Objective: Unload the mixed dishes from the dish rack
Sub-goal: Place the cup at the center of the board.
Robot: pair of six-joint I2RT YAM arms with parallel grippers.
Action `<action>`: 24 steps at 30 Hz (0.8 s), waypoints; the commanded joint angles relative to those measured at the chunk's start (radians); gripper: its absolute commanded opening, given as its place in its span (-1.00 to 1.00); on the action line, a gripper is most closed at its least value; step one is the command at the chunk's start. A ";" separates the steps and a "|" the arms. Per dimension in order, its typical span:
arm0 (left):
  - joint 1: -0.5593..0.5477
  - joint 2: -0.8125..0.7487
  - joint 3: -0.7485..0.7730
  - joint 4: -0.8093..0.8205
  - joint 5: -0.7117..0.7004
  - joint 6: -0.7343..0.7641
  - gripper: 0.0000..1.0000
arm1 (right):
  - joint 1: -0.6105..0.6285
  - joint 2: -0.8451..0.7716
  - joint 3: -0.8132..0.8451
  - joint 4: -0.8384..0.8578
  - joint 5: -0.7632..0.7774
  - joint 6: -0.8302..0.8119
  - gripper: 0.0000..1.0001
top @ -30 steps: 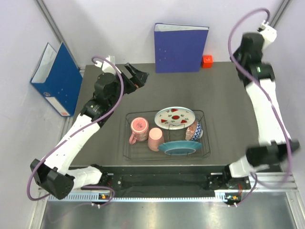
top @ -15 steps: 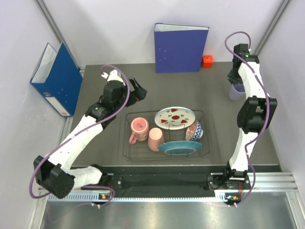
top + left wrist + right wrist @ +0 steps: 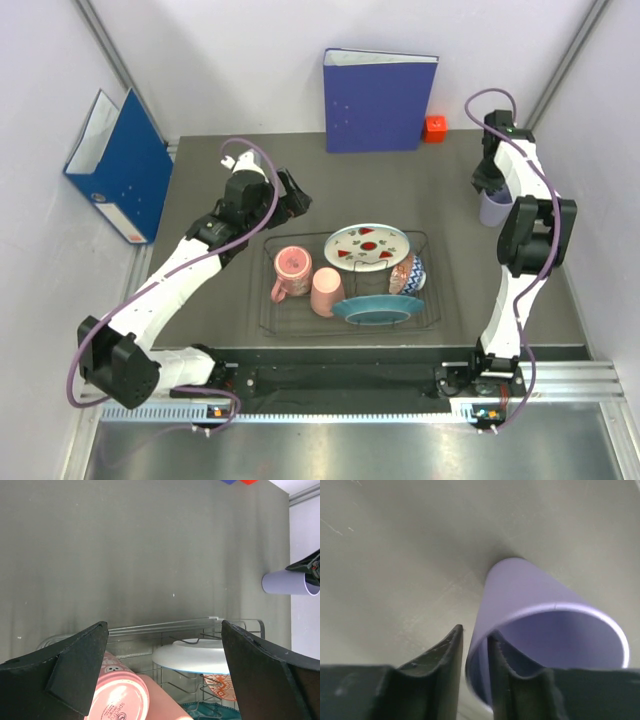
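On the left, our left pincer (image 3: 296, 194) hangs wide open and empty above the far left corner of the dish rack (image 3: 264, 285). The rack sits mid-worktop and holds two pink cups (image 3: 290, 265) side by side at its left end. To their right are the white plate (image 3: 366, 246) with watermelon marks, the small patterned bowl (image 3: 410, 270) and, at the near edge, the teal plate (image 3: 375, 309).

At the far right of the worktop (image 3: 400, 190), well apart from the rack, stands the lavender cup (image 3: 530, 595), upright with its mouth up. Our right pincer (image 3: 475, 632) straddles the cup's wall, one finger outside and one inside the rim. The fingers stand close together, but they are starting to open.

We judge the step in hand to be letting this cup go. To do it well, we should:

- spread the fingers clear of the wall on both sides before anything else moves;
- lift straight up, because the inner finger could catch the rim and tip a light cup;
- leave the left arm waiting above the rack until the right arm is away (the nearer pink cup looks the natural next pick).
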 commanded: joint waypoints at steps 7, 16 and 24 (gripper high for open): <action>-0.001 0.008 0.002 0.019 0.012 0.007 0.98 | -0.003 -0.132 -0.001 0.094 -0.046 0.003 -0.03; -0.002 0.002 0.001 0.018 0.019 0.008 0.98 | -0.003 -0.233 0.094 0.060 -0.074 0.023 0.04; -0.017 -0.009 0.005 -0.033 0.004 0.087 0.98 | 0.107 -0.748 -0.374 0.690 -0.370 0.034 0.19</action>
